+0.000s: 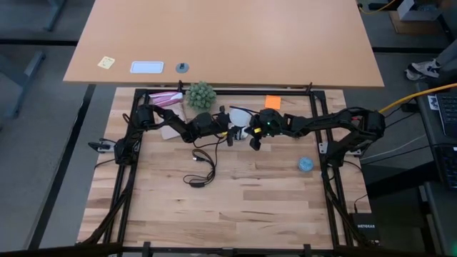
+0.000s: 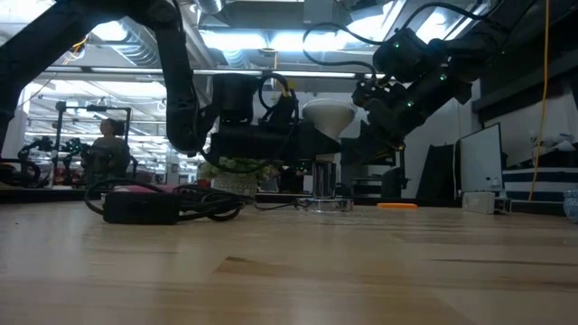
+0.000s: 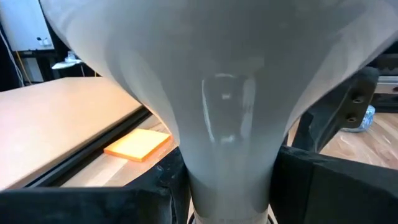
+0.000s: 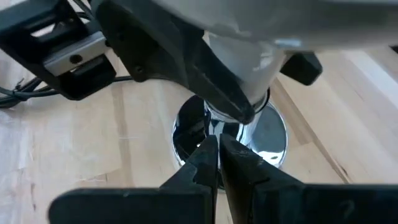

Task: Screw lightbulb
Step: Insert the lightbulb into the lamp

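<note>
Both arms are stretched toward the middle of the wooden table (image 1: 235,207), meeting near its far edge. The left gripper (image 1: 230,133) is held level and low, its 2 fingers (image 3: 311,180) clamped on the narrow neck of the lightbulb (image 2: 328,117), so the grip is part open around it. The bulb is kept upright, dome uppermost, directly over the shiny socket disc (image 4: 273,140), which lies on the table just in front of the small green plant (image 1: 201,94). The right arm is angled down from the right side; the right gripper (image 4: 219,152) is closed on nothing, its tips pressed together just beside the socket and below the bulb.

Whether the screw base is already seated in the socket cannot be told. In the left wrist view the bulb fills most of the frame and its dome is cut off. In the high view the bulb's white dome shows between the 2 grippers.
</note>
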`<state>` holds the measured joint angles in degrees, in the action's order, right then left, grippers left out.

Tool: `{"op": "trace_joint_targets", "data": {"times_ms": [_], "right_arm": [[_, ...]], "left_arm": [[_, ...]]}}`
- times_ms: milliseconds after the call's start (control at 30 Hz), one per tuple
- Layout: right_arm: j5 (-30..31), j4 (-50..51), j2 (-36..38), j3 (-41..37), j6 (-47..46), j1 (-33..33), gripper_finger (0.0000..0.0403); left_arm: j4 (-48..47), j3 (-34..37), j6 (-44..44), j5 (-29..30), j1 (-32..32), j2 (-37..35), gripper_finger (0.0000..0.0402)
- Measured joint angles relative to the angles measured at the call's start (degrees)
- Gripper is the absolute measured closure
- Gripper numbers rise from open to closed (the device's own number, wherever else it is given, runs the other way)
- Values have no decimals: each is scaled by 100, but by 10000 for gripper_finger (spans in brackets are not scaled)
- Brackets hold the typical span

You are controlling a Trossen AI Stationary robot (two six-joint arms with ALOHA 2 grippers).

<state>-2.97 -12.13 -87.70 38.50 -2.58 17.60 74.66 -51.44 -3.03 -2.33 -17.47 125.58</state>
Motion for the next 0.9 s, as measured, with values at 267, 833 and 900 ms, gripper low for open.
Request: {"op": "trace_joint_targets", "data": {"times_ms": [267, 833, 900], "right_arm": [[626, -173, 0, 0, 160, -2, 379], [1253, -1129, 9, 17, 497, 1, 379], [1075, -1127, 9, 17, 497, 11, 379]], "left_arm": [[-28, 0, -3, 0, 0, 0, 260], [-239, 0, 92, 20, 24, -13, 259], [-285, -4, 111, 7, 22, -20, 259]]}}
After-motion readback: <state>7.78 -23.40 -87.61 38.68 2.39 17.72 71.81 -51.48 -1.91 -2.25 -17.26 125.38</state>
